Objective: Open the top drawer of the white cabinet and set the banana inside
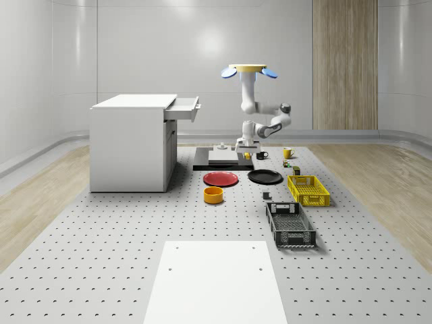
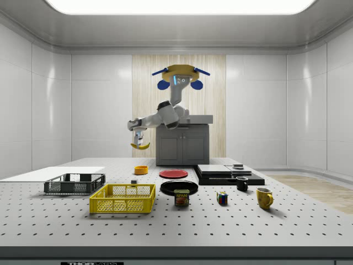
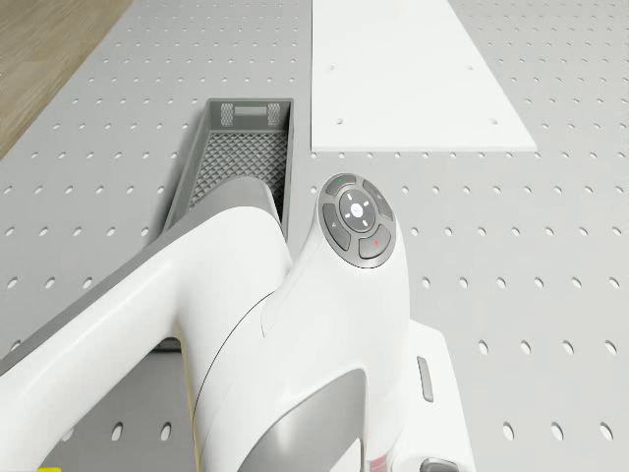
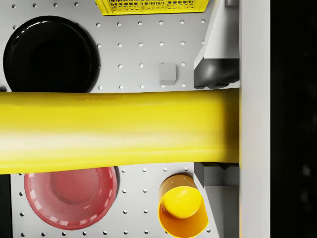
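- The drone (image 2: 180,73) hovers high above the table, to the whole-scene view's right of the white cabinet (image 1: 132,143); its arm (image 3: 295,324) folds down and out toward the near side of the table.
- The gripper (image 2: 138,136) is clenched on the banana (image 2: 143,146), which hangs in the air well above the tabletop. In the wrist view the banana (image 4: 116,131) lies crosswise between the two dark finger pads (image 4: 214,73), gripped near one end of its visible length.
- The top drawer (image 1: 184,107) already stands pulled out toward the whole-scene view's right, so what remains is carrying the fruit over and into it.
- Handling, as a judgement: the banana is light and fairly stiff, but its skin is smooth and its body curved and soft under pressure. A grip across the thick middle would balance it best; held nearer one end, it may pivot or slide between the pads if the arm swings sharply.
- A moderate squeeze suits it; too much would bruise it, too little would let it slip.
- Below it, in the wrist view, lie the black plate (image 4: 49,54), the red plate (image 4: 72,198), a yellow cup (image 4: 183,210) and the yellow basket (image 4: 153,6), all well apart from the fruit.
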Controlling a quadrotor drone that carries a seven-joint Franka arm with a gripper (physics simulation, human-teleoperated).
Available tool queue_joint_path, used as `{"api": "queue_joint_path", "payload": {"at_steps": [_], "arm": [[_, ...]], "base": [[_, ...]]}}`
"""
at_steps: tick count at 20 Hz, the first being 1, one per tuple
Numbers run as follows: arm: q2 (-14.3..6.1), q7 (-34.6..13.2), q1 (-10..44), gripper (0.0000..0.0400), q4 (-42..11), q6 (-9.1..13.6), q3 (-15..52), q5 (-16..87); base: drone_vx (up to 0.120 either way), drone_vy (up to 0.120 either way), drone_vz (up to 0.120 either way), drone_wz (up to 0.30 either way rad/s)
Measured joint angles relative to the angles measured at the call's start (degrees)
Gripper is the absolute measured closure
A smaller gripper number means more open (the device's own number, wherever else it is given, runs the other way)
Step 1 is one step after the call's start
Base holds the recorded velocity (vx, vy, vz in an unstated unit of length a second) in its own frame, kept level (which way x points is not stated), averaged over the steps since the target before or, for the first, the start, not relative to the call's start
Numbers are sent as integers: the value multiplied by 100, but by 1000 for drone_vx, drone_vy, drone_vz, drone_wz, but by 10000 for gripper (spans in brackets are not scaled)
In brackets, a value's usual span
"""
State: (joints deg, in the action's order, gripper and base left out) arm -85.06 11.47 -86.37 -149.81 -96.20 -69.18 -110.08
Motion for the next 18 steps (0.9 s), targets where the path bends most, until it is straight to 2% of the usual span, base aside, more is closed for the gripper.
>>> {"api": "queue_joint_path", "payload": {"at_steps": [18], "arm": [[-14,4,-5,207,1,-13,0,6]], "base": [[-120,0,120,0]]}}
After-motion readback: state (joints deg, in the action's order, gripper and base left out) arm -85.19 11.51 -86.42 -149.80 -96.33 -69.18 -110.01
